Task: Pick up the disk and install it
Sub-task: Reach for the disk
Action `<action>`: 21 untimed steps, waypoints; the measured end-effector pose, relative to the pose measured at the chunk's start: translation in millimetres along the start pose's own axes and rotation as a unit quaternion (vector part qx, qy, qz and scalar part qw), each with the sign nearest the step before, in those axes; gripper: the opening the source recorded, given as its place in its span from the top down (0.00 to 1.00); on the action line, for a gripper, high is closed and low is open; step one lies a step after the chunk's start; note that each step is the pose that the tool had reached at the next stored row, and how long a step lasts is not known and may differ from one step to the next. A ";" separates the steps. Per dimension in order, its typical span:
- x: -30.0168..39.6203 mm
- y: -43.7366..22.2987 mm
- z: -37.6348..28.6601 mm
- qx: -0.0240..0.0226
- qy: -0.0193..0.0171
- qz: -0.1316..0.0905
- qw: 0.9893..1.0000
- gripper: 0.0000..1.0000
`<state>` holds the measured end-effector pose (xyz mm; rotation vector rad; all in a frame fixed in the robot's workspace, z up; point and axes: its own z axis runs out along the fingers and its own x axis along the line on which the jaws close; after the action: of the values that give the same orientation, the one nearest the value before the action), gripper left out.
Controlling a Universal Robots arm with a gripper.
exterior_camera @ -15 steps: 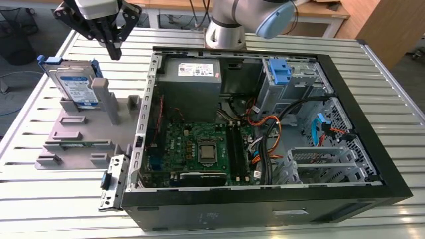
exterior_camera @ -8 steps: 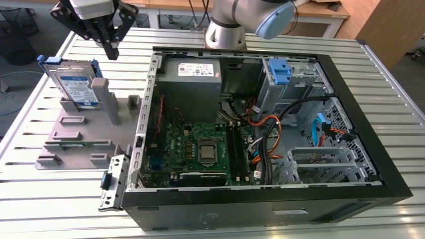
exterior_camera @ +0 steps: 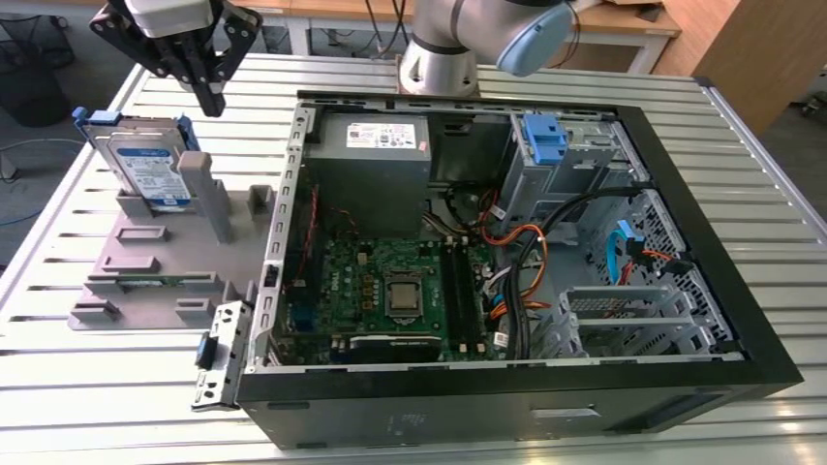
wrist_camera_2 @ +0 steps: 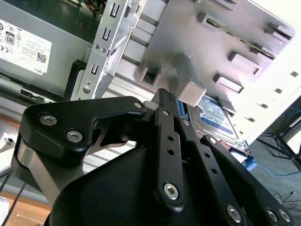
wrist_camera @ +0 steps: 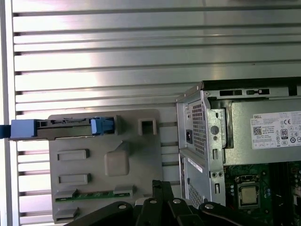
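Approach step: gripper (exterior_camera: 211, 102) is empty, fingers together, near the disk (exterior_camera: 142, 160) but not touching it. Disk stands on edge in grey holder (exterior_camera: 155, 254) by the table (exterior_camera: 77, 387) corner, exterior view's upper left. A grasp likely needs the fingers opened and centred over its top edge.

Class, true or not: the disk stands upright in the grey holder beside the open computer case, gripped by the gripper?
Not gripped. In the exterior view the gripper hangs above the disk, apart from it; the disk does stand upright in the grey holder beside the open computer case.
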<state>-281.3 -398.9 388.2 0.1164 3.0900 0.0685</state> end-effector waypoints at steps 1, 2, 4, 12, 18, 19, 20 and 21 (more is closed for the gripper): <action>0.2 0.0 0.0 0.000 0.000 0.000 1.000 0.89; 0.5 0.0 0.0 0.000 0.000 0.000 1.000 0.89; 1.2 -0.1 -0.1 0.000 0.000 0.000 1.000 0.89; 2.7 -0.2 -0.2 0.000 0.000 0.000 1.000 0.89; 4.2 -0.3 -0.2 0.000 0.000 0.000 1.000 0.89; 4.4 -0.3 -0.2 0.000 0.000 0.000 1.000 0.89; 4.4 -0.3 -0.2 0.000 0.000 0.000 1.000 0.89; 4.7 -0.4 -0.2 0.000 0.000 0.000 1.000 0.89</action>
<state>-286.0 -398.9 388.2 0.1164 3.0900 0.0684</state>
